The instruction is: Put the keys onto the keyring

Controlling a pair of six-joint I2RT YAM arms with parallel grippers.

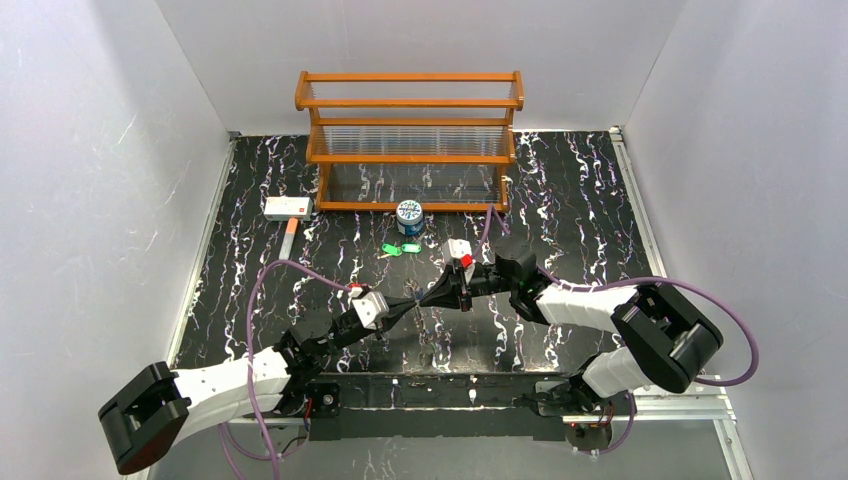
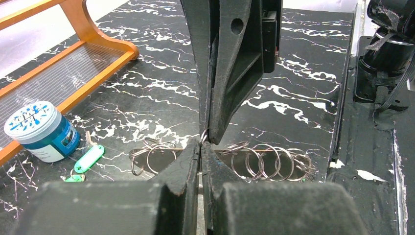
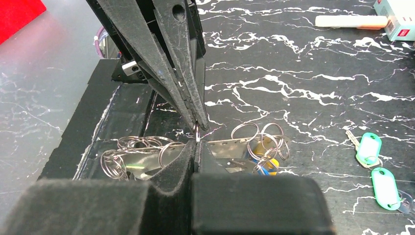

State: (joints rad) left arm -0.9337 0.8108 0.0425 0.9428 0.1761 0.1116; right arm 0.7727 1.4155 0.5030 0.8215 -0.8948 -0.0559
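Standoff mid-table: left gripper (image 2: 200, 149) and right gripper (image 3: 196, 147) sit tip to tip, both clamped on one small split ring (image 3: 196, 131) above the keyring (image 2: 266, 164), with the loose green keys (image 3: 368, 149) lying beyond them toward the blue can (image 2: 41, 132), similarly near either arm.

surface (image 1: 580, 200): black, white marble veining | rack (image 1: 410, 103): orange wood | can (image 2: 41, 129): blue body, white lid flecked blue | rings (image 2: 259, 162): silver | keys (image 3: 368, 149): green heads; blue and yellow bits among rings, possibly more heads | box (image 1: 288, 207): white, red mark | fingers (image 2: 183, 171): black | cables (image 1: 300, 264): purple
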